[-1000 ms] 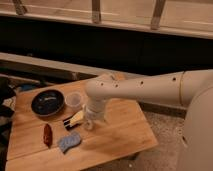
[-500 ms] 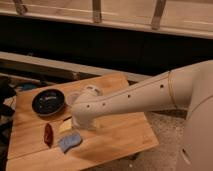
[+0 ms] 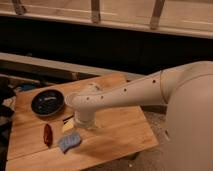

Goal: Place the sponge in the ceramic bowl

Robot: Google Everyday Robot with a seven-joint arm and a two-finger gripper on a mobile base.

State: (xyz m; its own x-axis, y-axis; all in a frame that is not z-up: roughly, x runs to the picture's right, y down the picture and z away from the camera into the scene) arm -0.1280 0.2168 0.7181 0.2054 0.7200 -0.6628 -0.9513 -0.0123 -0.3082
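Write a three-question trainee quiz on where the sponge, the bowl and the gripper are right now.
1. True or false: the sponge lies inside the ceramic bowl.
2. Which lies closest to the sponge? A) the dark red object B) the ceramic bowl C) the railing posts
3. In a few words: where is the gripper?

Key
1. False: it lies on the wooden table, apart from the bowl.
2. A
3. Well above the table, just behind the sponge, not over the bowl.
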